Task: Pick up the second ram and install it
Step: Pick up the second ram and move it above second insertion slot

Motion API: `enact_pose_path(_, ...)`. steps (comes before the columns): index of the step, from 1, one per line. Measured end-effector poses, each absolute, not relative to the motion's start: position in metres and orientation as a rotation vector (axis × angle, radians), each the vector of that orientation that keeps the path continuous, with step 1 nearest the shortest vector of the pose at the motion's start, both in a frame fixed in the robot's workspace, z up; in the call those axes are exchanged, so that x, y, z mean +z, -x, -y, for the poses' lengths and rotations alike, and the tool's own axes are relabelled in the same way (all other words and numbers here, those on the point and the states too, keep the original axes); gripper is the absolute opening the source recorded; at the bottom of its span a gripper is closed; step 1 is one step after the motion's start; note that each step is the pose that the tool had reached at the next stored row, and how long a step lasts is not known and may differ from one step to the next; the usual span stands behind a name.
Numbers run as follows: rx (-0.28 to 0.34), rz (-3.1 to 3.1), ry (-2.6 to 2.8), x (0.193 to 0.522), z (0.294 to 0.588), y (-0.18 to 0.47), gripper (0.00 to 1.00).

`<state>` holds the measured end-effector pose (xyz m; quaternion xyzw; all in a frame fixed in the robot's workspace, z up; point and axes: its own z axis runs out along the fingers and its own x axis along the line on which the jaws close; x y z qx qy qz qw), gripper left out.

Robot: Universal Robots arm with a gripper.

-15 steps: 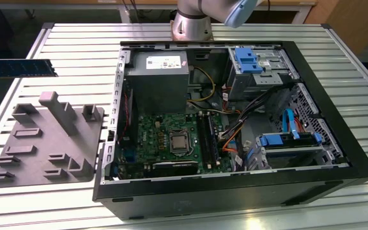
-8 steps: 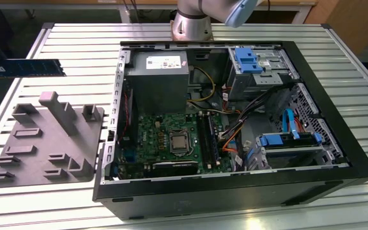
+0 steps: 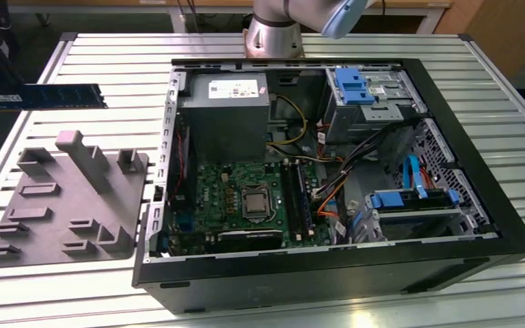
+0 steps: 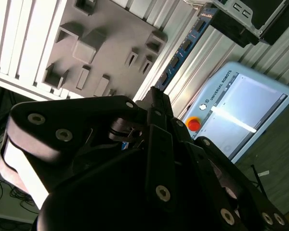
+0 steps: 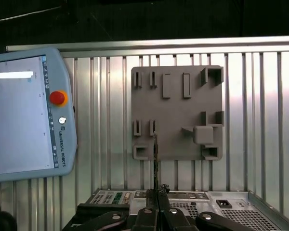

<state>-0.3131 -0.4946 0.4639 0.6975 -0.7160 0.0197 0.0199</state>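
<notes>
The second ram (image 3: 44,96), a dark-blue stick with black chips, hangs level in the air above the slatted table, off the exterior view's left of the open computer case (image 3: 335,171). In the first wrist view the ram (image 5: 155,154) shows edge-on as a thin line rising from my gripper (image 5: 157,193), whose fingers are shut on its middle. In the second wrist view the ram (image 4: 185,45) runs out past the black gripper body (image 4: 135,168). The long black motherboard slots (image 3: 297,198) lie beside the processor socket.
A grey plastic holder tray (image 3: 66,205) lies on the table beside the case and below the stick (image 5: 178,113). A teach pendant (image 5: 29,115) with a red button rests at the table edge. The case holds a power supply (image 3: 224,109), cables and blue drive brackets (image 3: 352,85).
</notes>
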Motion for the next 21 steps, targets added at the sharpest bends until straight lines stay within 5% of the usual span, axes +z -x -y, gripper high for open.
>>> enact_pose_path(21,0.061,2.221,-2.164,0.464,0.495,0.288,0.12)
